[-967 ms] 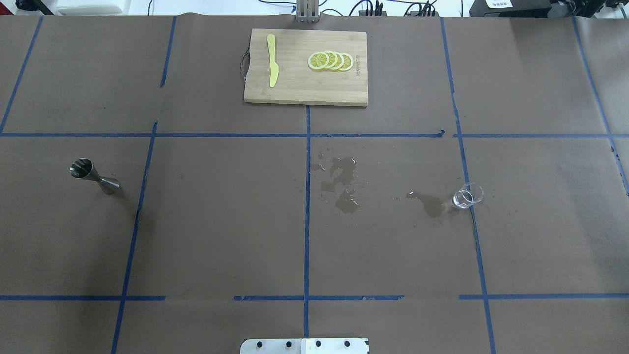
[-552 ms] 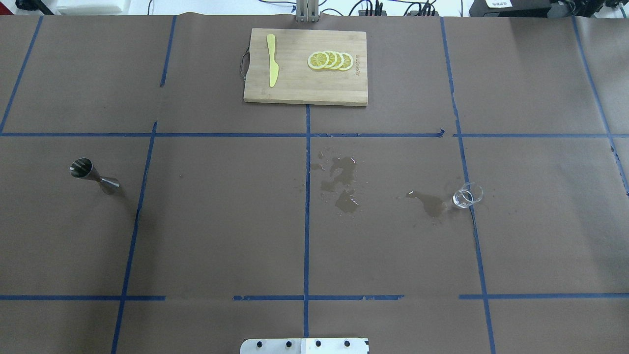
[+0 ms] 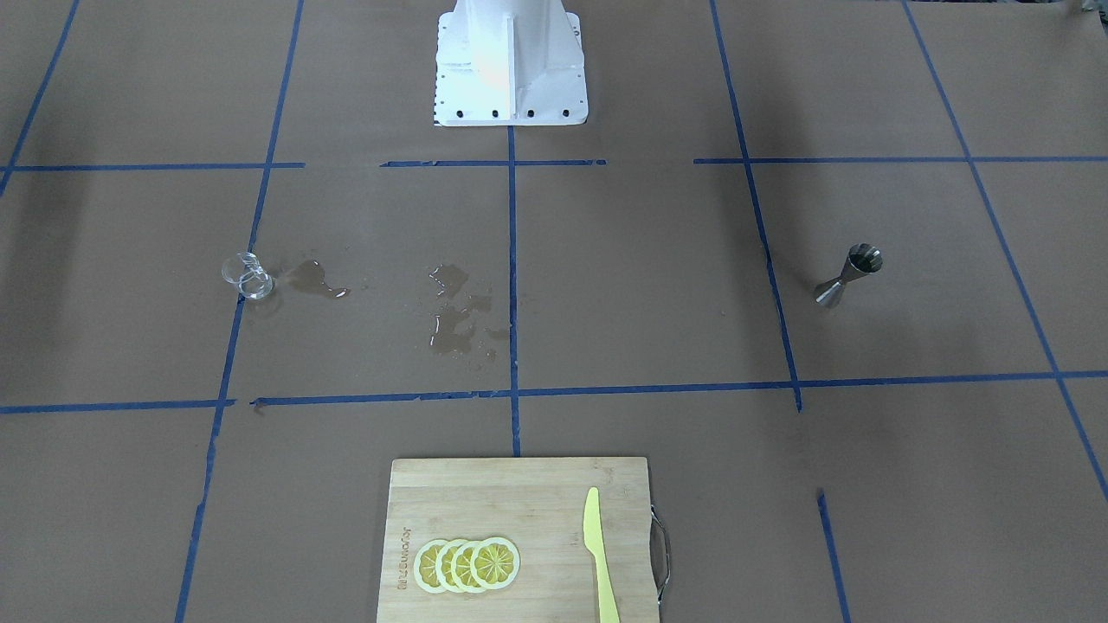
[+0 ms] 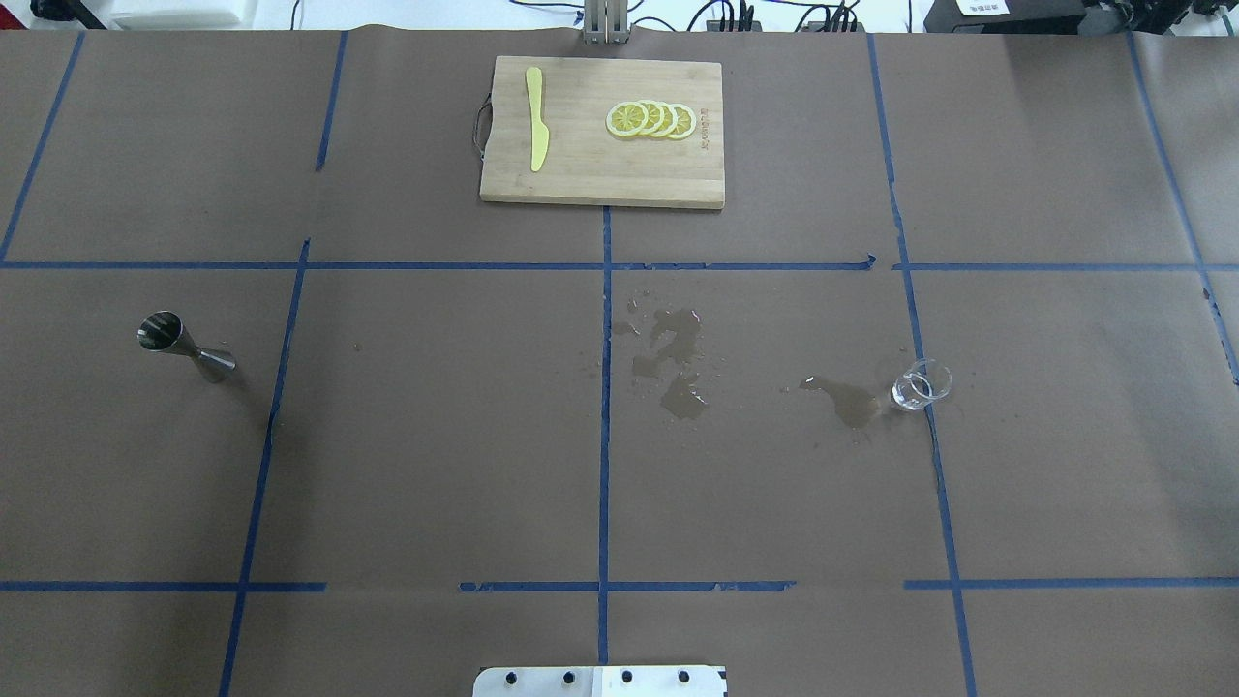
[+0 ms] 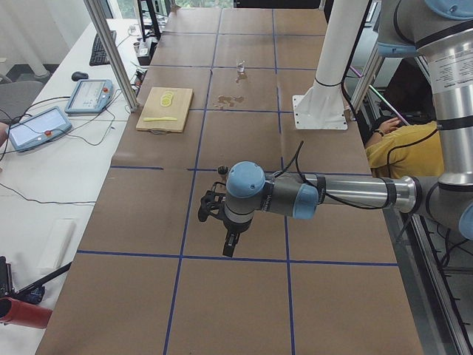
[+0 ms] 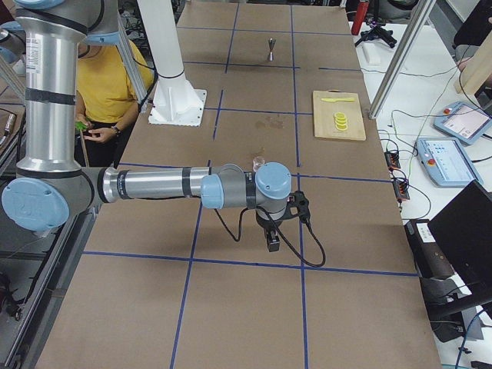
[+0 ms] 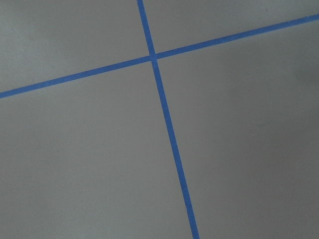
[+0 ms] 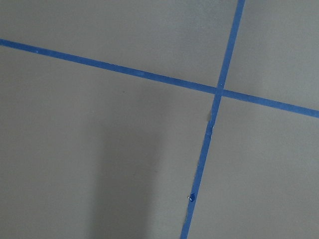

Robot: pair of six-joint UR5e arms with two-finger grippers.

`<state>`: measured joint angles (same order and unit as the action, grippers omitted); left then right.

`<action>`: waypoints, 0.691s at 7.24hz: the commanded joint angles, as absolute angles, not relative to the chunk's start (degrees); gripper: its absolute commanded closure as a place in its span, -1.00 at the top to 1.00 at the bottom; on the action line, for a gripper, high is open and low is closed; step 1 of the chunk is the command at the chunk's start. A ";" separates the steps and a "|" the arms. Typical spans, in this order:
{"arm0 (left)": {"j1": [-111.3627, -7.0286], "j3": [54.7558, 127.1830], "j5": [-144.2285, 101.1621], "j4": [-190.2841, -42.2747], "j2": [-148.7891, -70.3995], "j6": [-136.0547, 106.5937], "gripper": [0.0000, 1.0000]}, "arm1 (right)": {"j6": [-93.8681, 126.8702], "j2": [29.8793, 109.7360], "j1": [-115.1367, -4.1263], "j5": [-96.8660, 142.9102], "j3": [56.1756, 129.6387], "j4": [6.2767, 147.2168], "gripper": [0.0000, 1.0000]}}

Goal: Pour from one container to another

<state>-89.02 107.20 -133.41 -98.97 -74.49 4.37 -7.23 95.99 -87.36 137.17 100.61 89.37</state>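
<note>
Tumbler (image 4: 920, 385), clear glass, upright on the brown paper (image 4: 436, 436) at 3 o'clock from table centre in the overhead view, sitting on a blue tape line (image 4: 934, 445). Whether it holds liquid, cannot tell. Wet puddle (image 4: 844, 399) touching or just beside it at its 9 o'clock. A second, bigger splash patch (image 4: 673, 363) lies further out at 9 o'clock, near the centre tape line.

Jigger (image 4: 184, 347), steel, standing on one end with an open cup up, at 9 o'clock from centre and well apart from the tumbler. Nothing touches either one.

Cutting board (image 4: 600, 174) at 12 o'clock on the far edge, with overlapping lemon slices (image 4: 650, 119) on its right part and a yellow knife (image 4: 535, 118) on its left part. Robot base plate (image 4: 600, 681) at 6 o'clock.

Left gripper (image 5: 230, 248) shows only in the left side view, pointing down over bare paper near the table's end. Finger spread: wide open. Right gripper (image 6: 272, 244) shows only in the right side view, also pointing down over paper, with the tumbler near its wrist but apart from it. Finger spread: wide open. Both wrist cameras show only paper and crossing tape.

Person in a yellow shirt (image 6: 108, 84) is behind the robot.
</note>
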 commanded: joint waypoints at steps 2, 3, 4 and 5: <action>-87.37 107.05 -133.24 -96.42 -76.02 2.72 1.00 | -7.21 95.98 -87.36 137.02 100.28 89.65 1.00; -87.28 106.96 -133.16 -96.42 -75.33 3.59 1.00 | -6.51 95.98 -87.36 137.46 100.02 90.08 1.00; -87.10 108.88 -133.15 -94.68 -74.45 3.95 1.00 | -5.63 96.06 -87.28 137.29 99.93 90.17 1.00; -86.93 108.81 -132.46 -92.74 -74.27 4.22 1.00 | -3.36 96.06 -87.36 137.37 99.50 89.83 1.00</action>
